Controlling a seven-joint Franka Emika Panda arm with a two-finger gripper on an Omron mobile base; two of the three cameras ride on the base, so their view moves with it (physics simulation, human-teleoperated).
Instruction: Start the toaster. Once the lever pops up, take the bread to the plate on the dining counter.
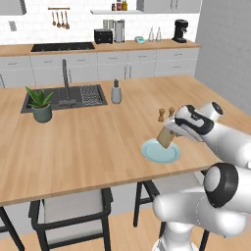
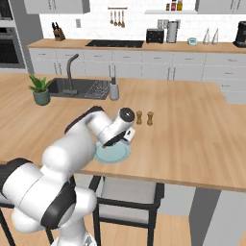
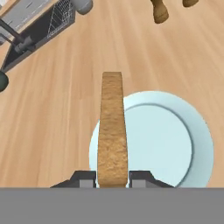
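My gripper (image 3: 113, 178) pinches the bread (image 3: 112, 131) edge-on at the hand view's centre, over the plate (image 3: 175, 144). Left base view shows more — slice tilted above the plate (image 1: 160, 152) on the dining counter (image 1: 88, 142), toaster (image 1: 103, 36) far at top.

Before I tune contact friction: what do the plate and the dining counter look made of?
The plate: apparently glazed ceramic, smooth, uniform pale blue-green with a raised rim. The dining counter: light wood with visible plank grain and a matte finish; it could equally be laminate.
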